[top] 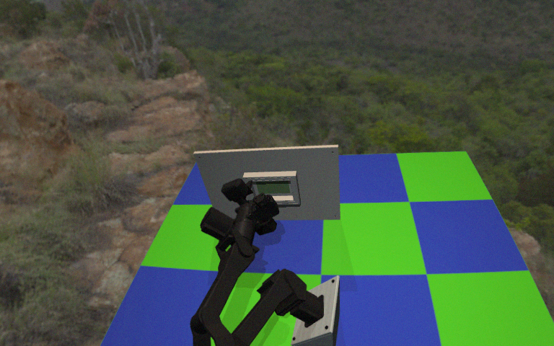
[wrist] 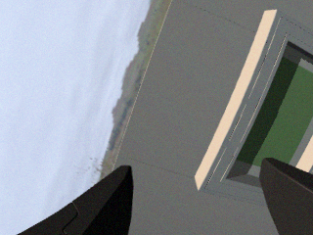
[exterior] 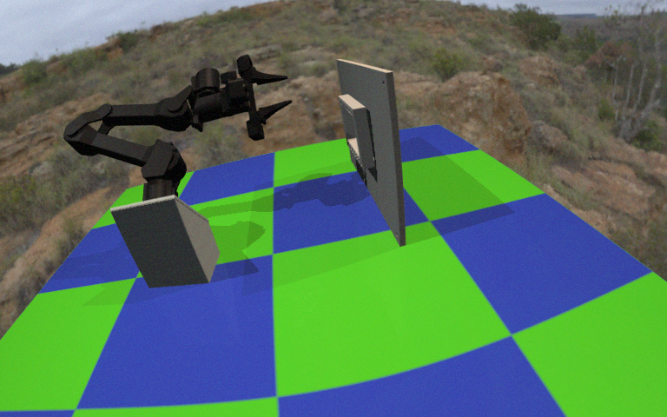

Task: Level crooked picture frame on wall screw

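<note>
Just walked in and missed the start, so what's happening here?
A black robot arm is working on a picture frame that hangs on a grey wall panel. At this moment its claw is open, holds nothing and hangs in the air clear of the frame, pointing toward it. The frame hangs on the panel by itself.

Dim, even daylight under grey sky. Soft shadows of arm (exterior: 122,117) and wall (exterior: 388,162) on bench (exterior: 373,314), falling forward and to the right in the exterior view. No glare. Bench edges bowed in the exterior view. Wrist view coarse, slightly soft.
</note>
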`<state>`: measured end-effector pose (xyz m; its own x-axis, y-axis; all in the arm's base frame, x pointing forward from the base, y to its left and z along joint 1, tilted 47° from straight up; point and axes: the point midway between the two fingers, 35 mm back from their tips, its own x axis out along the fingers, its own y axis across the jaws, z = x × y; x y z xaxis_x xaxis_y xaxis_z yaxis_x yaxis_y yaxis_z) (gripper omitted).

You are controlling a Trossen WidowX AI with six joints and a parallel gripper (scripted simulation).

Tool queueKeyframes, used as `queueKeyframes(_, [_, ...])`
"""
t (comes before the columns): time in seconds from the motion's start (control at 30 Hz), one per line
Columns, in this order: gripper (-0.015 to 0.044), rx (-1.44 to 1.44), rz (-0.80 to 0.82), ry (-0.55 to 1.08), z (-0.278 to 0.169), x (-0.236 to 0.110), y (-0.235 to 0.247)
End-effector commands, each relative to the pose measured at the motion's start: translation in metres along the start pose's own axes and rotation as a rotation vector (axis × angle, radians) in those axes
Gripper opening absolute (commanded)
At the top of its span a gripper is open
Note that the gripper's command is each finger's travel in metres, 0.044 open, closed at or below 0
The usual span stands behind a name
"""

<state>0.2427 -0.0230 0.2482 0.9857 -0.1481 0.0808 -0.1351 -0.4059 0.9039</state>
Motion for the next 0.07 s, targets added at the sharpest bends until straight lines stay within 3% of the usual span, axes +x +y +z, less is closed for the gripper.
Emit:
queueKeyframes(0.0, [0.0260, -0.005, -0.002, 0.002, -0.0003, -0.0001, -0.0002])
queueKeyframes(0.03, [0.0260, -0.005, -0.002, 0.002, -0.0003, -0.0001, -0.0002])
